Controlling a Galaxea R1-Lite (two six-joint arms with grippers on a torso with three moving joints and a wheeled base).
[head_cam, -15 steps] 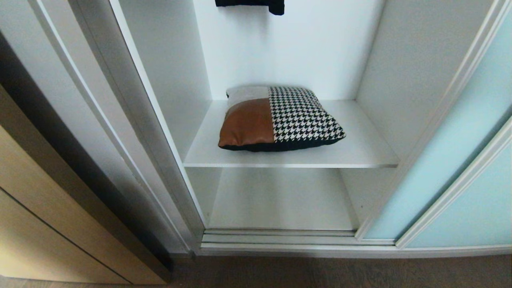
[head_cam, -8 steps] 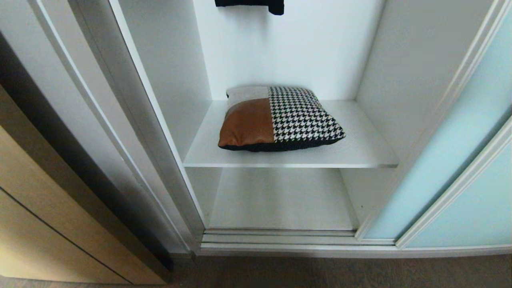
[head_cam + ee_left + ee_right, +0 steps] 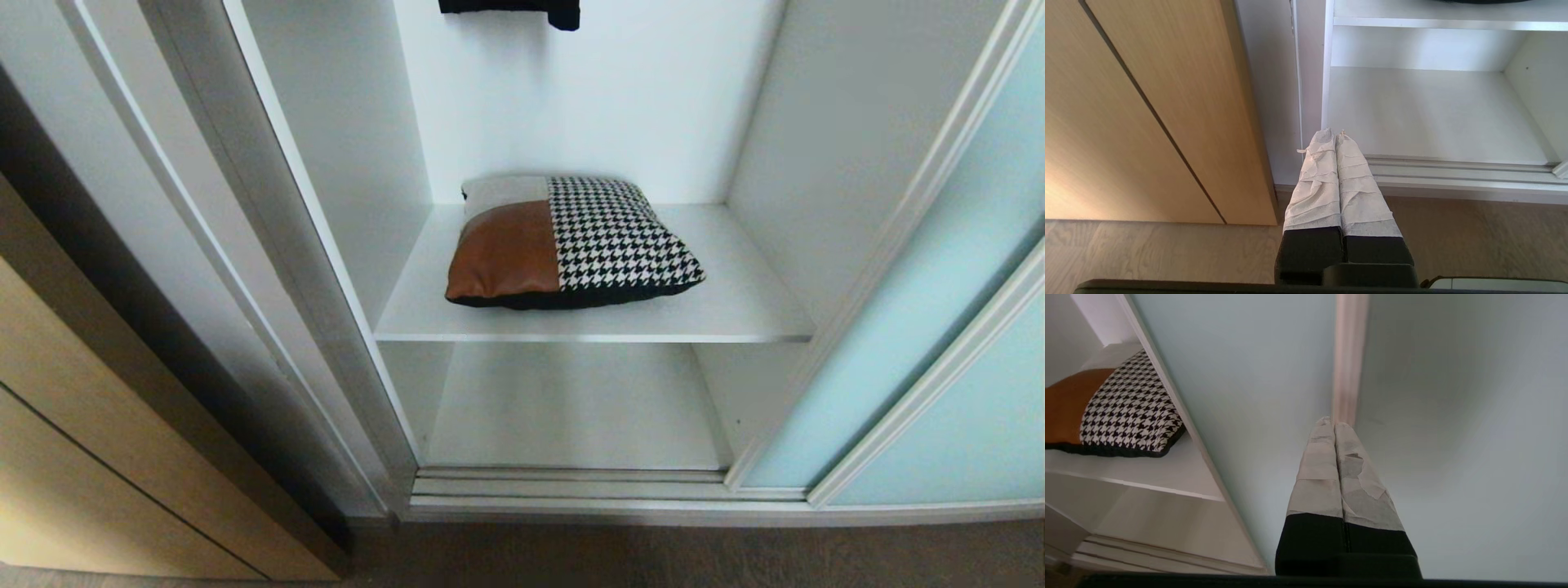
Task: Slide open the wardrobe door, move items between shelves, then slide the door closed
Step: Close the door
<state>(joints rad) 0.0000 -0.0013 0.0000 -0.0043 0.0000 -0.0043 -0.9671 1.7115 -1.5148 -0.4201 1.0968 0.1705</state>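
The sliding wardrobe door [image 3: 898, 343], frosted pale aqua glass in a silver frame, stands slid to the right, leaving the white compartment open. A patchwork cushion [image 3: 571, 241] of brown, cream and houndstooth lies flat on the upper shelf [image 3: 735, 314]; the lower shelf [image 3: 571, 408] below it is bare. Neither arm shows in the head view. My right gripper [image 3: 1334, 424] is shut and empty, pointing at the door glass [image 3: 1257, 396] near its vertical frame bar [image 3: 1348, 355], with the cushion [image 3: 1122, 412] off to one side. My left gripper [image 3: 1334, 132] is shut and empty, low before the wardrobe's left post.
A light wooden cabinet [image 3: 73, 441] flanks the wardrobe on the left. The silver floor track [image 3: 588, 490] runs along the wardrobe's front above the wood floor [image 3: 653, 555]. A dark garment [image 3: 522, 10] hangs at the top of the compartment.
Nothing has visibly moved in the head view; cushion, shelves and door stay as they were.
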